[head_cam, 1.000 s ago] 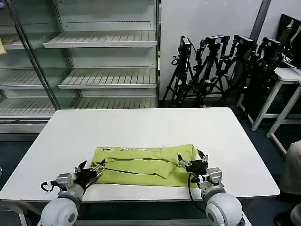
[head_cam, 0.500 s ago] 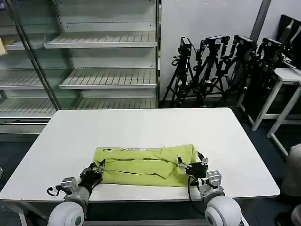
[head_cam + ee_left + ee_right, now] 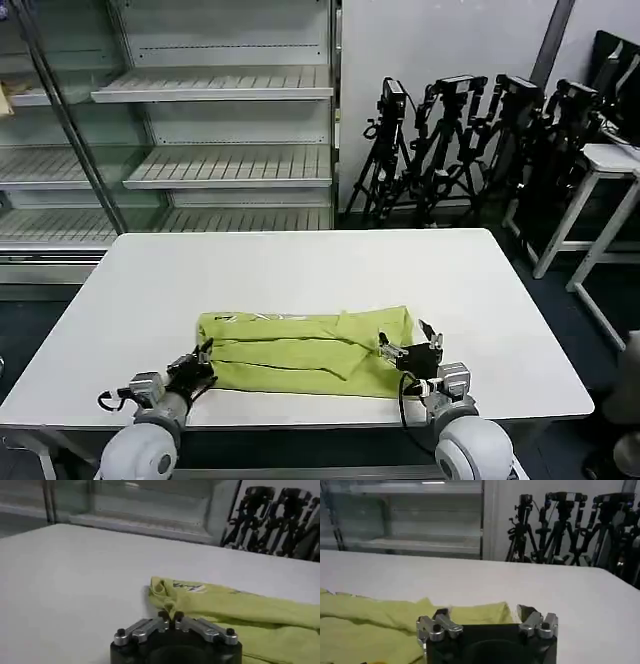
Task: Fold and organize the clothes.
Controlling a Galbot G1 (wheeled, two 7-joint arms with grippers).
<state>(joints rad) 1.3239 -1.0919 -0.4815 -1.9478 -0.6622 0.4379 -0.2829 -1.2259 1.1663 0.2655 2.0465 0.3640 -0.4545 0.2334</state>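
On the near half of the white table [image 3: 300, 270] in front of me, the lime T-shirt [image 3: 305, 352] lies folded into a long flat band running left to right. My left gripper [image 3: 198, 362] sits low at the shirt's near left corner; in the left wrist view its fingers [image 3: 170, 616] are closed together against the edge of the fabric. My right gripper [image 3: 408, 352] rests at the shirt's near right end with its fingers [image 3: 525, 613] spread apart, the cloth lying between and just beyond them. Behind the table stand shelves [image 3: 215, 165] and tripods [image 3: 470, 140].
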